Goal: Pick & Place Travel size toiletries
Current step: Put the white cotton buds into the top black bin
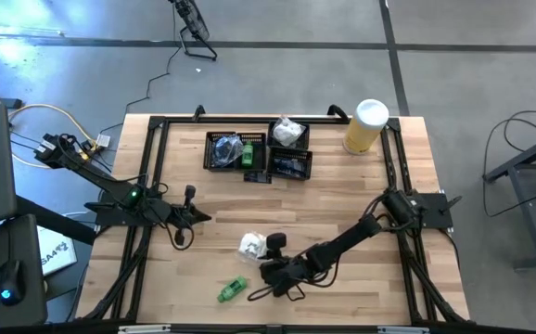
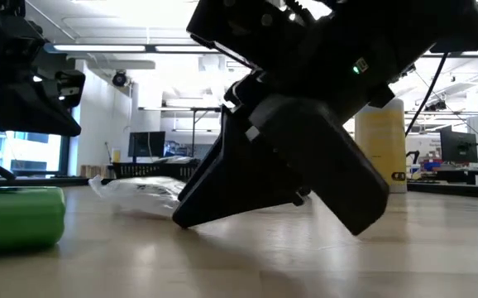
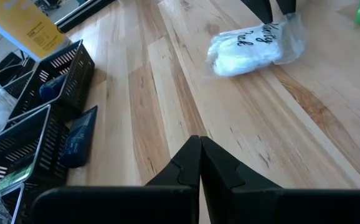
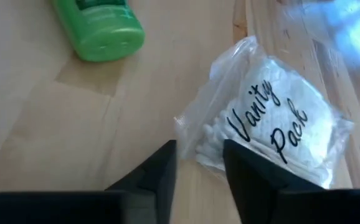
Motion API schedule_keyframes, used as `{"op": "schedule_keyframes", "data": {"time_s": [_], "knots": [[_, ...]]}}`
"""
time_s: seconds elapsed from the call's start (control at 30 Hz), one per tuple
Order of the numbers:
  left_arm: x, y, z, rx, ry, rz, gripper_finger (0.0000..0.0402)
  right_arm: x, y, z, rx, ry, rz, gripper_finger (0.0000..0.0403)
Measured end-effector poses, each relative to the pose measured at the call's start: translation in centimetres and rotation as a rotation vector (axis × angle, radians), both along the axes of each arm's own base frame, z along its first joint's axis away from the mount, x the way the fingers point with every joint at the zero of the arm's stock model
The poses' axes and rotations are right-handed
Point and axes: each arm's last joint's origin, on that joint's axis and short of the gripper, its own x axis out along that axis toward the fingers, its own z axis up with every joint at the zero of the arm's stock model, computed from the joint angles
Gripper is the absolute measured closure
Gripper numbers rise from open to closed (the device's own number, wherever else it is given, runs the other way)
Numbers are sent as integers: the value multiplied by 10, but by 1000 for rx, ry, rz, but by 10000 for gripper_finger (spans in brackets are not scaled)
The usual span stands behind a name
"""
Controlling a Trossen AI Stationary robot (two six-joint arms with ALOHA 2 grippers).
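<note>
A white crinkly sachet (image 4: pixel 273 118) printed "Vanity Pack" lies flat on the wooden table (image 1: pixel 361 186), and shows in the high view as the sachet (image 1: pixel 252 245). A green tube (image 4: pixel 99 28) lies on its side a little nearer the near edge, also seen as the tube (image 1: pixel 233 289). My right gripper (image 4: pixel 198 155) is open and low over the table, its fingers astride the sachet's clear plastic corner. My left gripper (image 3: pixel 198 146) is shut and waits over bare wood left of the sachet, at the left gripper (image 1: pixel 203 217). Other toiletries sit in black mesh trays (image 1: pixel 236 150). My right gripper comes in low from the table's right with its fingers (image 4: pixel 242 165) at the sachet's corner (image 4: pixel 195 140). Whether they touch the plastic, I cannot tell. The sachet lies flat on the table.
Three black mesh trays (image 1: pixel 291 165) stand near the far edge, with green, white and dark blue packets inside. A dark blue packet (image 3: pixel 80 134) leans against one tray. A tall yellow cylinder with a white lid (image 1: pixel 365 125) stands at the far right. Bare wood lies between the arms.
</note>
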Motion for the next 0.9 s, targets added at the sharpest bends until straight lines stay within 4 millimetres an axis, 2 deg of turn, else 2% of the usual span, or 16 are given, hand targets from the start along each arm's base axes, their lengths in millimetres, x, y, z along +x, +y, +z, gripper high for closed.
{"op": "schedule_keyframes", "data": {"time_s": [0.2, 0.27, 0.5, 0.9], "knots": [[0, 0, 0, 0, 0, 0, 401, 0, -1, 0, 48, -14, -55, 373], [0, 0, 0, 0, 0, 0, 401, 0, -1, 0, 63, -17, -66, 393], [0, 0, 0, -1, 0, 1, 401, 0, -2, 6, 87, -32, -84, 400], [0, 0, 0, -4, -2, 3, 401, -8, -10, 68, 36, -159, -160, 400]]}}
